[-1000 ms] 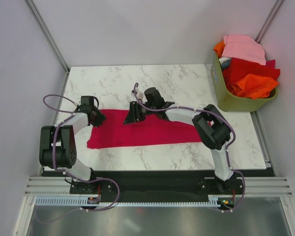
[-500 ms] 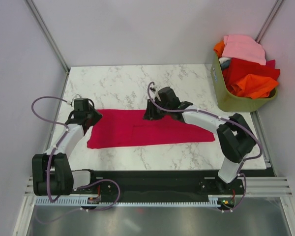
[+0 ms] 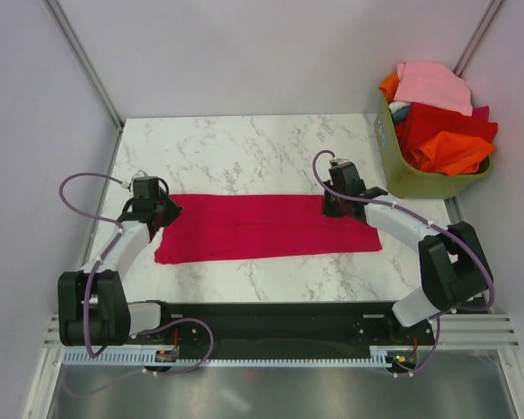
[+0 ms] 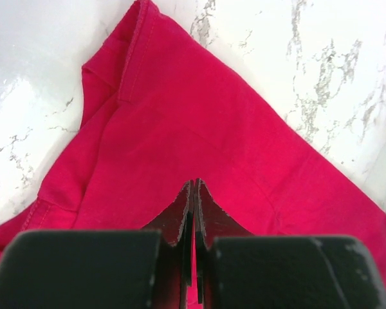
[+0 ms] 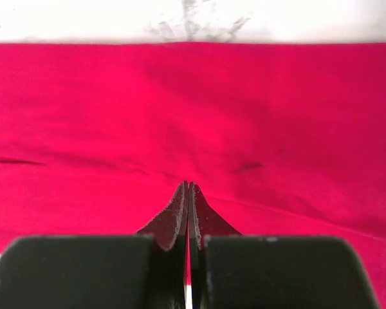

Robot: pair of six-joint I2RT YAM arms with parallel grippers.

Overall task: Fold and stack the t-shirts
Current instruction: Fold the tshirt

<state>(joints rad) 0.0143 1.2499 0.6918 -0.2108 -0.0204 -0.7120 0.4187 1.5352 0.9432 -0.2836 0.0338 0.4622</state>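
A crimson t-shirt (image 3: pixel 262 229) lies flat on the marble table as a long folded strip. My left gripper (image 3: pixel 163 209) is shut and sits low over the shirt's left end; in the left wrist view its tips (image 4: pixel 194 183) rest over the red cloth (image 4: pixel 231 141) near a sleeve seam. My right gripper (image 3: pixel 334 208) is shut and hovers a little above the strip near its right end; in the right wrist view its tips (image 5: pixel 188 185) are pressed together over the cloth (image 5: pixel 257 109). Neither gripper visibly pinches cloth. Pink (image 3: pixel 432 83), red (image 3: pixel 441 122) and orange (image 3: pixel 454 153) tees lie in the basket.
An olive-green basket (image 3: pixel 419 182) stands at the table's back right corner, just beyond the right gripper. The marble table (image 3: pixel 244 148) ends at a black rail along its near edge. Walls close in on the left and right.
My right gripper has moved to the right over the shirt from its middle to near its right end, and the strip now lies flatter and longer there. My left gripper stayed at the left end.
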